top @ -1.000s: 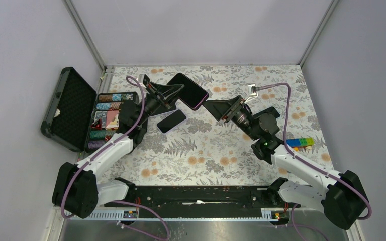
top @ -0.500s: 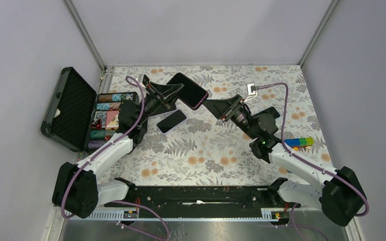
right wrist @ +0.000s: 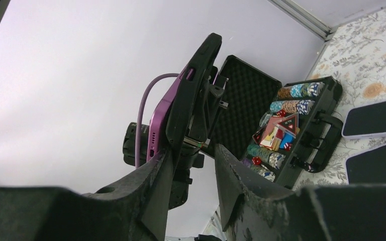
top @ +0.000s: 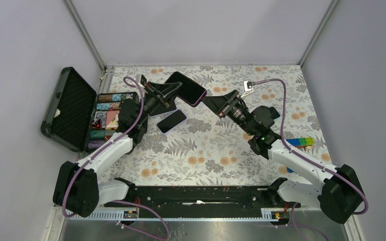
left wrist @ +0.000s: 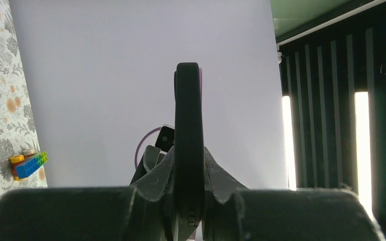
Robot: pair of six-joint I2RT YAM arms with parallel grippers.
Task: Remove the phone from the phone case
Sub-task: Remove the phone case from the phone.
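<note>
A purple phone in a black phone case is held in the air over the back of the table. My left gripper is shut on its left end. In the left wrist view the case stands edge-on between the fingers, with a sliver of purple phone along its right side. My right gripper is at the phone's right corner. In the right wrist view the jaws are open; the left finger touches the lower end of the case and the phone.
A second phone lies screen-up on the floral cloth below the held one. An open black case of poker chips stands at the left edge. Coloured toy bricks lie at the right.
My right gripper has stayed at the phone's right corner, and its jaws have narrowed. The left gripper has kept its hold, with the phone shifted slightly.
</note>
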